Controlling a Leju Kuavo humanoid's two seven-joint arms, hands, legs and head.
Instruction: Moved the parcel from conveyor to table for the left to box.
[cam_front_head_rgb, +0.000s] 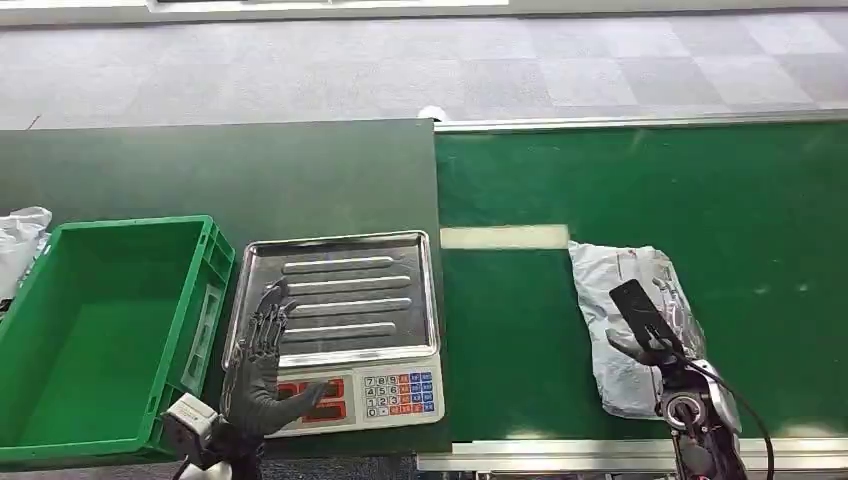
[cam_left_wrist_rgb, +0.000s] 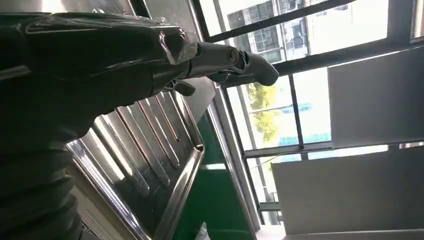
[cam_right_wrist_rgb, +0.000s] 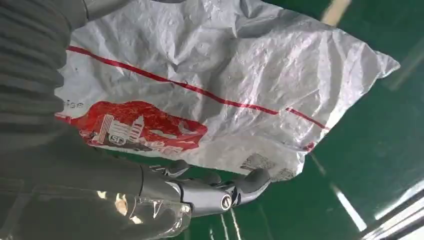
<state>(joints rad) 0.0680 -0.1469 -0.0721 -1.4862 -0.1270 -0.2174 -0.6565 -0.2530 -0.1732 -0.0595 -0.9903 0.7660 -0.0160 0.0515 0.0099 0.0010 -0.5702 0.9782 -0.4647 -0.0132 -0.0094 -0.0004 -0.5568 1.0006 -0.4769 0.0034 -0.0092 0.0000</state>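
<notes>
Parcel (cam_front_head_rgb: 628, 318), crinkled white plastic, lies flat on smooth green conveyor (cam_front_head_rgb: 760, 220)

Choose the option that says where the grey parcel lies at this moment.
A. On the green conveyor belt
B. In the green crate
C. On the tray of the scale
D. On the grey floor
A: the parcel lies flat on the green conveyor belt, under the right hand, while the green crate and the tray of the scale hold no parcel.
</notes>
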